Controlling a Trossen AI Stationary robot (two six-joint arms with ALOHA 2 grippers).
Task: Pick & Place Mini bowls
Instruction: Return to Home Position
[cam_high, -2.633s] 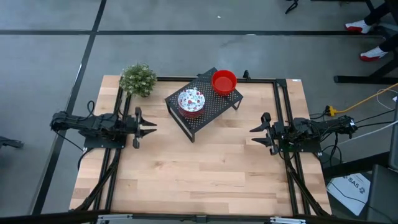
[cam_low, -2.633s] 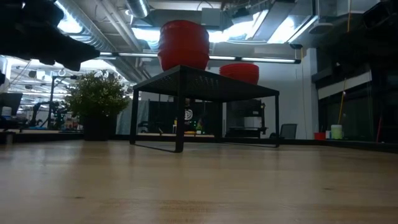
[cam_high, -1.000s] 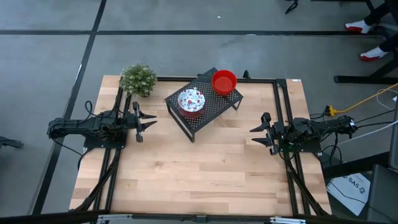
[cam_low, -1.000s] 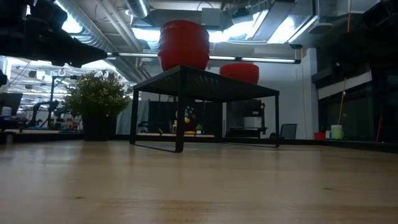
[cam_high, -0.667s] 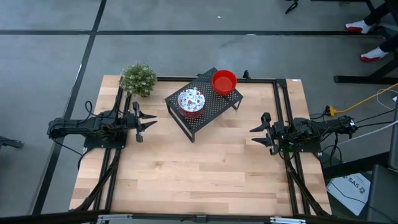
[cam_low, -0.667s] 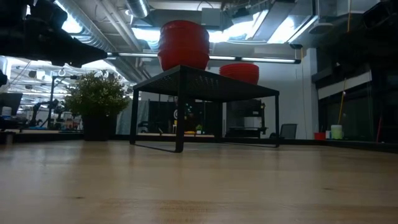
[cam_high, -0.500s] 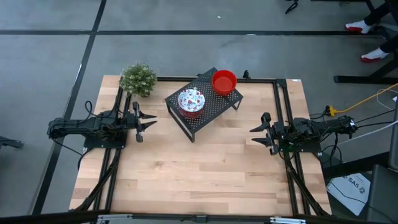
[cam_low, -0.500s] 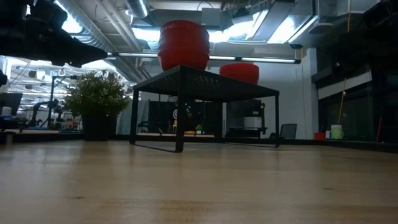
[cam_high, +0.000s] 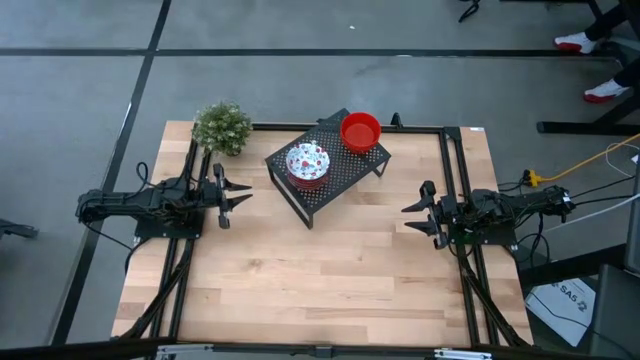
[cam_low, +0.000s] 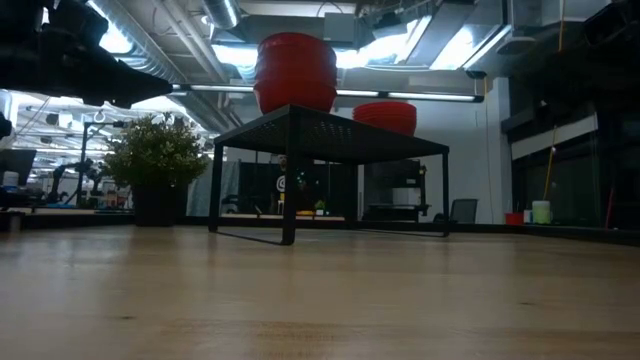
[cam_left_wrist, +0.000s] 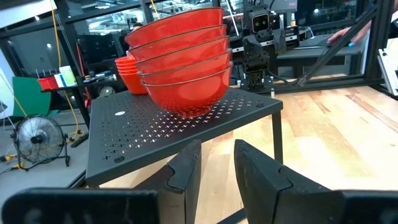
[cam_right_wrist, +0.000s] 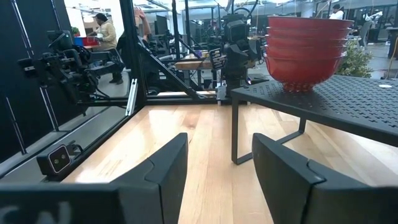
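Note:
A black mesh rack stands at the middle far part of the table. On it rest two stacks of mini bowls: one whose top bowl is white inside with red speckles, red outside, and a plain red stack at the rack's far right corner. My left gripper is open and empty to the left of the rack, its fingers pointing at it. My right gripper is open and empty to the right of the rack.
A small green potted plant stands at the table's far left corner, just beyond my left gripper. Bare wood lies between the rack and the near edge. Black frame rails run along the table's sides and far edge.
My left arm shifted its pose slightly more than a second ago. Within the last second both arms and both stacks of bowls have kept still.

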